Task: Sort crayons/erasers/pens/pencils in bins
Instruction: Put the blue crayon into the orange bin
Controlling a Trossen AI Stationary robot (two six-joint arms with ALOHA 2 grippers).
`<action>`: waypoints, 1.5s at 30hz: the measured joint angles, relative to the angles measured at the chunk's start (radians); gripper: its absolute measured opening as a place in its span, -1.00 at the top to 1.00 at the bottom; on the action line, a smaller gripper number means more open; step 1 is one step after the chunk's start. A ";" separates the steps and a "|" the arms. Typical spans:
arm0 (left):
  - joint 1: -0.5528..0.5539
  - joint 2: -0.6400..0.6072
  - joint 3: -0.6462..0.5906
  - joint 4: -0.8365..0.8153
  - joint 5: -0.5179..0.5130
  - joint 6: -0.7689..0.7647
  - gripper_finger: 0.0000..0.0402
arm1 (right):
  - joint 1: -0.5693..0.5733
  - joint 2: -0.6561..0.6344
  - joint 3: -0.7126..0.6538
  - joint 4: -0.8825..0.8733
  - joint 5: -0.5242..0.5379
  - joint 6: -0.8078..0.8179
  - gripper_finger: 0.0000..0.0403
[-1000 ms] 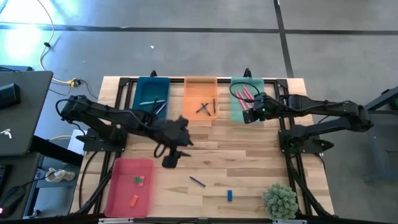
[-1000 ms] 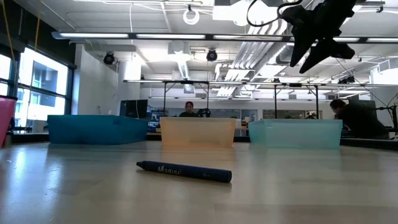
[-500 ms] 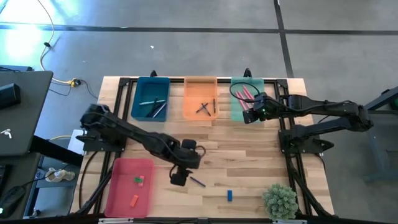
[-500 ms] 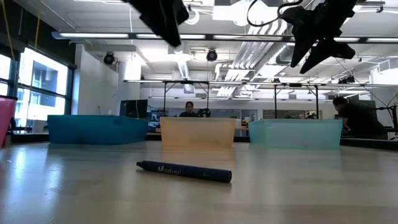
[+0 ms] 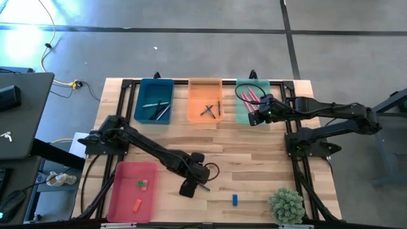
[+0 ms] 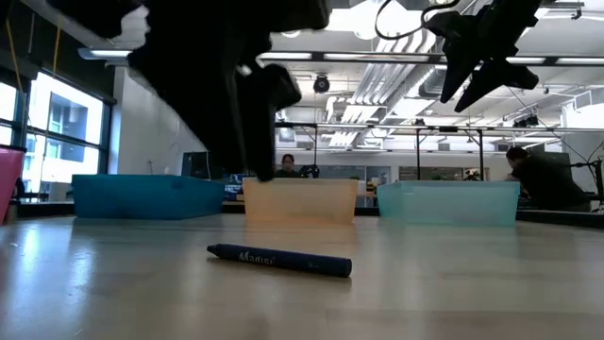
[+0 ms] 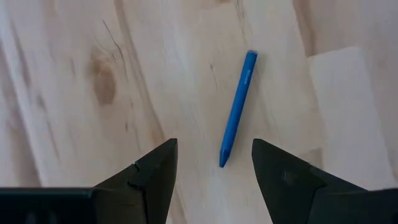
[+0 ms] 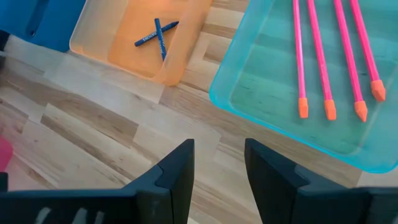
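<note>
Since the earlier frames, the left arm has swung from the tabletop's middle down toward its near edge, and the left pincer [image 5: 189,188] now hangs directly over the loose blue crayon [image 7: 237,107]. Its fingers [image 7: 149,174] stand apart and grip nothing; in the left wrist view the crayon lies flat on the bare wood, its tip reaching into the gap between them. The low view shows the crayon [image 6: 279,260] resting on the tabletop [image 5: 254,159] with the arm as a dark mass above and behind it. Just beyond the pincer, toward the plant [image 5: 286,204], a blue eraser [image 5: 234,200] lies alone on the wood. To the pincer's other side, near the same edge, sits the pink-red bin [image 5: 121,200], holding a green eraser [image 5: 142,184] and an orange eraser [image 5: 137,205]. Well apart from the pincer, along the far edge, stand the dark teal-blue bin [image 5: 138,102] with pens [image 5: 159,109], the orange bin [image 5: 194,105] with dark crayons [image 5: 208,111], and the mint green bin [image 5: 241,113].

The right pincer [image 5: 255,117] has not moved. It hovers over the mint green bin's near rim, its fingers [image 8: 174,177] parted and empty. Just ahead of it, in the bin, four pink pencils [image 8: 329,56] lie side by side.
</note>
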 joint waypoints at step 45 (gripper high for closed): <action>-0.049 0.146 0.002 0.066 -0.023 0.007 0.95 | 0.000 0.000 0.000 -0.007 0.012 0.019 0.34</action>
